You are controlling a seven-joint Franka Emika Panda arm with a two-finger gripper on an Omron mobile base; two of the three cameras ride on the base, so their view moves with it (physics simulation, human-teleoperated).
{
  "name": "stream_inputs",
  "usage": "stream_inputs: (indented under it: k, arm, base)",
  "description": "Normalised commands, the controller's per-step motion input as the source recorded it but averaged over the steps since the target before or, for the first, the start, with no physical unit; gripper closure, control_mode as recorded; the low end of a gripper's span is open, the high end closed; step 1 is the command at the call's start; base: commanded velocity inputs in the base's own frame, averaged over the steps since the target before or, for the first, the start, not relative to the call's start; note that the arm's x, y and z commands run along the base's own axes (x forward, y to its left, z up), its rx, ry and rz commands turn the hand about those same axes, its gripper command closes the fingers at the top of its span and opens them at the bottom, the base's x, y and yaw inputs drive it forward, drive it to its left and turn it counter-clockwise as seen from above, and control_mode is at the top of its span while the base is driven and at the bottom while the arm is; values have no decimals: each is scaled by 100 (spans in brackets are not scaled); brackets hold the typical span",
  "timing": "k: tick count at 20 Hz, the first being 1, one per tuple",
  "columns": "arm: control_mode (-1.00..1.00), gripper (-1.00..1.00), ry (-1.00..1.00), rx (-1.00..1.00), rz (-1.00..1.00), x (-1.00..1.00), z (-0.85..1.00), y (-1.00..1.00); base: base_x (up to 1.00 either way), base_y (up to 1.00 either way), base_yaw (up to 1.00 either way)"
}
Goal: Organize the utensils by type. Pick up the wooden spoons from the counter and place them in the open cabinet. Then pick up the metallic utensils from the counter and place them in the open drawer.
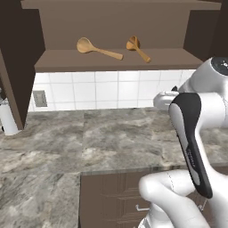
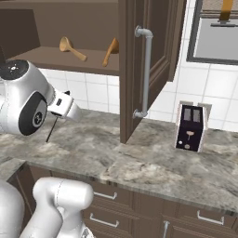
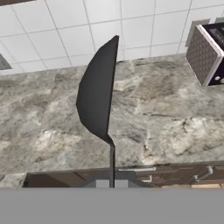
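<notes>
Two wooden spoons lie on the shelf of the open cabinet (image 1: pixel 58 61): one to the left (image 1: pixel 91 47) (image 2: pixel 70 47), one to the right (image 1: pixel 137 48) (image 2: pixel 110 51). My gripper (image 3: pixel 111 184) is shut on the thin handle of a dark metallic utensil (image 3: pixel 98 96), whose broad dark head points away from the hand. In the right base view that utensil (image 2: pixel 52 130) hangs as a thin dark stick under the hand, above the grey-brown marbled counter (image 2: pixel 153 162) (image 1: pixel 67 142). I cannot tell which brown front below the counter edge is the open drawer.
The cabinet's door (image 2: pixel 135 69) stands open over the counter with a long grey handle (image 2: pixel 146 69). A dark toaster (image 2: pixel 190 126) (image 3: pixel 208 52) stands by the tiled wall. At the left are a white cylinder (image 1: pixel 8 118) and a wall socket (image 1: pixel 40 99). Lower fronts with handles (image 2: pixel 104 195) run under the edge.
</notes>
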Motion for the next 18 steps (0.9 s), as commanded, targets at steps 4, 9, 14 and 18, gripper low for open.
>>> stream_inputs:
  k: [4, 9, 14, 18]
  arm:
    - [-100, 100, 0, 0, 0, -3, 32, -18]
    - [-100, 100, 0, -3, 0, -17, 11, -1]
    - [-100, 100, 0, -6, 0, -5, 2, -4]
    - [-100, 100, 0, -1, 0, -10, 18, 0]
  base:
    - [0, 0, 0]
    - [0, 0, 0]
    - [0, 0, 0]
    - [0, 0, 0]
